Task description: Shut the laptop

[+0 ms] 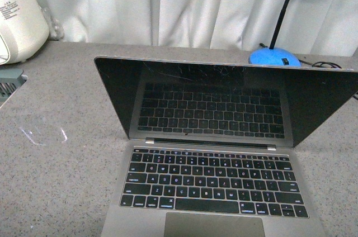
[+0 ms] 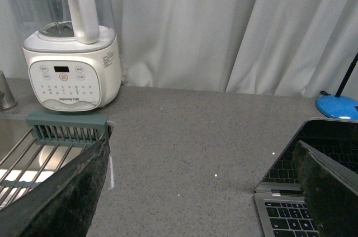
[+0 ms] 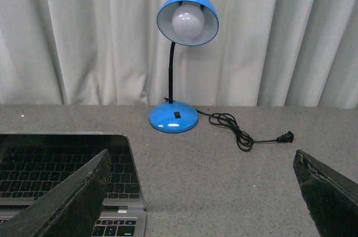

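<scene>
The laptop [image 1: 212, 153] stands open on the speckled grey counter, its scratched black screen [image 1: 224, 100] upright and mirroring the black keys. Neither arm shows in the front view. In the left wrist view the laptop [image 2: 285, 212] is off to one side of my open left gripper [image 2: 207, 192], whose one finger [image 2: 330, 192] overlaps the screen edge in the picture; nothing lies between the fingers. In the right wrist view the laptop [image 3: 50, 175] lies by one finger [image 3: 72, 203] of my open right gripper [image 3: 201, 198], which is empty above bare counter.
A white kitchen appliance [image 1: 17, 19] stands at the back left beside a sink with a grey rack [image 2: 67, 128]. A blue desk lamp [image 3: 179, 69] stands behind the laptop, its black cord and plug [image 3: 246, 133] trailing on the counter. White curtains [image 1: 196, 2] hang behind.
</scene>
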Controlling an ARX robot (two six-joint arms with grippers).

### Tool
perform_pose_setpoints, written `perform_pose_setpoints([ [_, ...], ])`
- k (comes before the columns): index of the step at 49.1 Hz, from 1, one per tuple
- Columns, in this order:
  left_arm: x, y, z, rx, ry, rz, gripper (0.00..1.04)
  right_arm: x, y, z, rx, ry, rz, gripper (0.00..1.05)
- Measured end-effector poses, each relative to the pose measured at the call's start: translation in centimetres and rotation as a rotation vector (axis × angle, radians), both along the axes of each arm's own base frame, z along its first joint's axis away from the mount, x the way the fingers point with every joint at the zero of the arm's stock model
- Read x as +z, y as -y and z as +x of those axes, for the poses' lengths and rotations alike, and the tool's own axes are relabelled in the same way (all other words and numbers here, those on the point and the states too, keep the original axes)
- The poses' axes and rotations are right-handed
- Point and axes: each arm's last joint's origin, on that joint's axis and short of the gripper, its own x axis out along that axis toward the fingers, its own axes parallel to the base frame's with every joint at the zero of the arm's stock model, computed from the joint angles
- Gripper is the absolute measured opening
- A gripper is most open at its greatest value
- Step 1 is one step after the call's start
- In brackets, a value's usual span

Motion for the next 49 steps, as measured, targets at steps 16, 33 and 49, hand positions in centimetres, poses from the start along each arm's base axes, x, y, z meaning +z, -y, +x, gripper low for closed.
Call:
perform_pose_setpoints([
  [16, 0.00, 0.00, 0.00, 0.000, 0.000, 0.000, 0.98, 0.00, 0.00, 0.00, 0.000, 0.000, 0.000, 0.96],
  [33, 0.00, 0.00, 0.00, 0.000, 0.000, 0.000, 0.98, 0.00, 0.00, 0.00, 0.000, 0.000, 0.000, 0.96],
  [49, 0.00, 0.00, 0.00, 0.000, 0.000, 0.000, 0.98, 0.00, 0.00, 0.00, 0.000, 0.000, 0.000, 0.96],
])
